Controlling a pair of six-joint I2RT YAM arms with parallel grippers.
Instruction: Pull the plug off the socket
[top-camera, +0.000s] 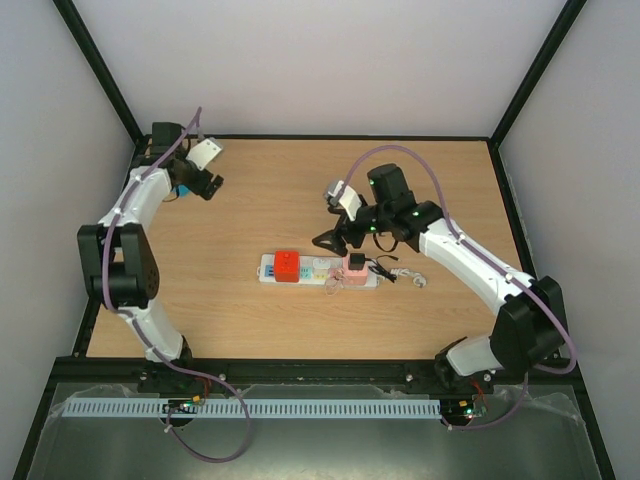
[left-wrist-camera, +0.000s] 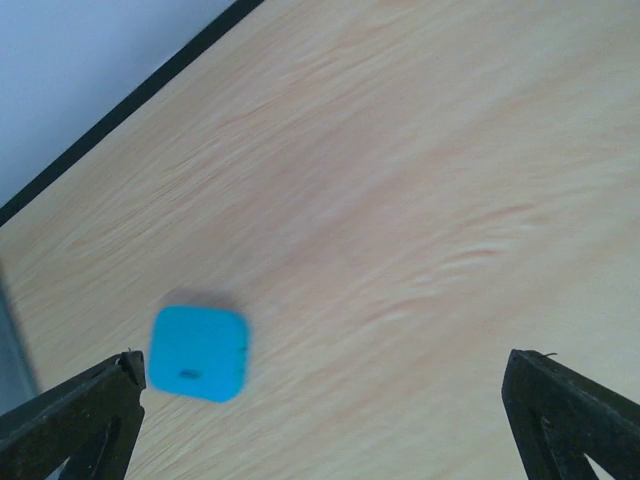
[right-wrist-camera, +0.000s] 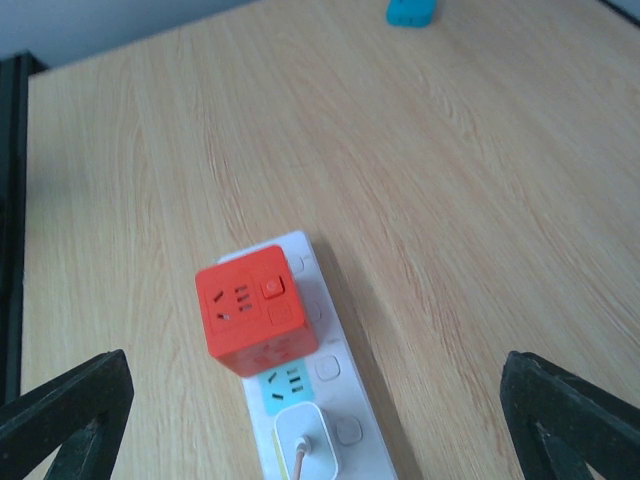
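Top external: the socket (top-camera: 312, 270) lies flat near the middle of the table (top-camera: 300, 190), long axis left to right, well apart from every edge, with bare wood on all sides. Black frame rails (top-camera: 505, 190) bound the table at left, right and far side.

Seated on the strip are a red cube plug (top-camera: 288, 265) near its left end and a pink plug (top-camera: 355, 266) near its right end. A short white cord (top-camera: 412, 277) trails off the right end. A small black piece (top-camera: 383, 265) sits beside the pink plug; cannot tell what it is.

Right gripper (top-camera: 332, 242) hangs over the strip's far side, between red cube and pink plug. Contact not discernible from above.

Right wrist: jaws of the right gripper (right-wrist-camera: 320, 420) wide apart, fingers (right-wrist-camera: 65, 415) in the lower corners. Below them is the socket (right-wrist-camera: 352, 432), with the red cube plug (right-wrist-camera: 255, 310) upright on it. A blue outlet face (right-wrist-camera: 290, 385) is just nearer, then a white plug (right-wrist-camera: 305, 440) with a pinkish cord at the bottom edge. Open wood lies right of the strip and a rail (right-wrist-camera: 10, 220) at far left.

Left gripper (top-camera: 205, 185) sits in the far-left corner beside the rail, well apart from the socket. A blue block (top-camera: 183, 190) lies on the wood next to it.

Left wrist: jaws of the left gripper (left-wrist-camera: 320, 420) apart. The blue block (left-wrist-camera: 198, 352) is near the left finger (left-wrist-camera: 80, 420); touching or not, cannot tell. A rail (left-wrist-camera: 125, 113) crosses the upper-left corner.
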